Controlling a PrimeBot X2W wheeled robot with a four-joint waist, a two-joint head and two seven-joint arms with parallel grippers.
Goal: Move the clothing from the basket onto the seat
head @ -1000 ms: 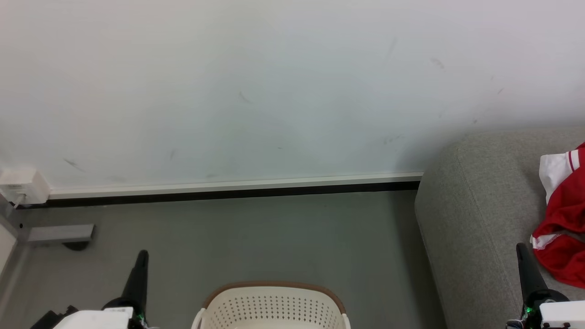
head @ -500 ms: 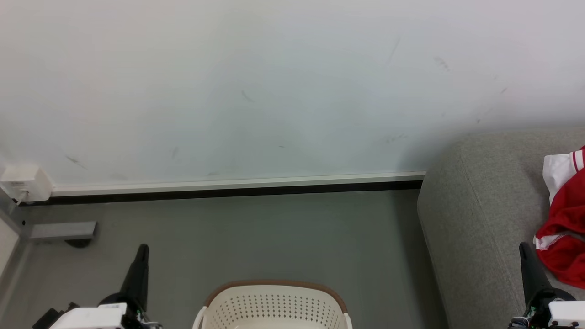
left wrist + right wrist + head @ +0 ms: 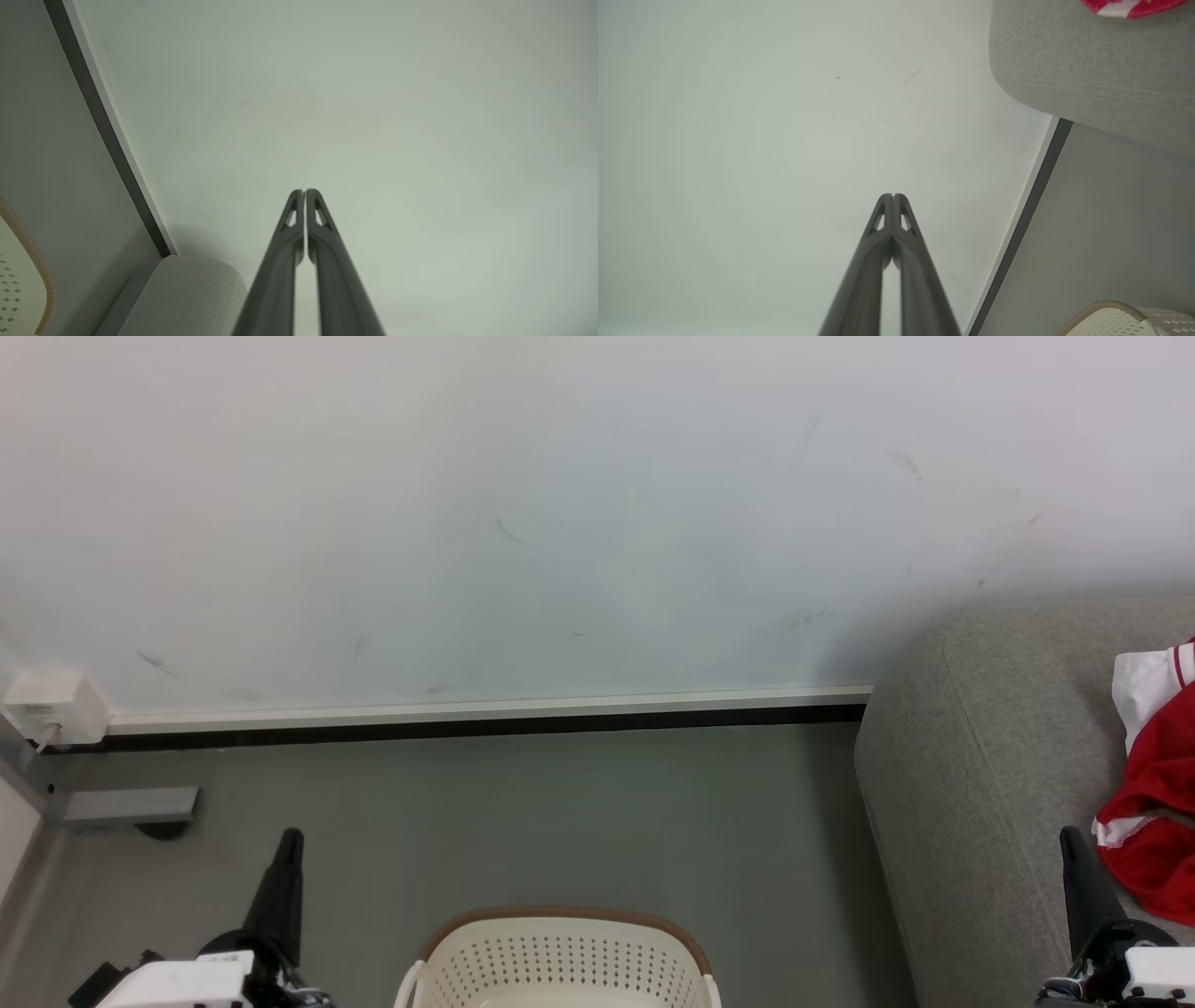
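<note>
A: Home or lab?
B: A home-style room: a grey fabric sofa sits by a scuffed white wall, a laundry basket on the bare grey floor, a red garment on the sofa.

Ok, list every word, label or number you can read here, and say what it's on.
None can be read.
Small white box on the wall: a faint grey marking, too small to read.
Bright red fabric garment with white sleeve panels: stripes, no lettering seen.

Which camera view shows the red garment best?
The head view: the red garment lies on the grey sofa, with its white sleeve panel and striped trim visible. The right wrist view catches a small red-and-white edge of it at its top.
</note>
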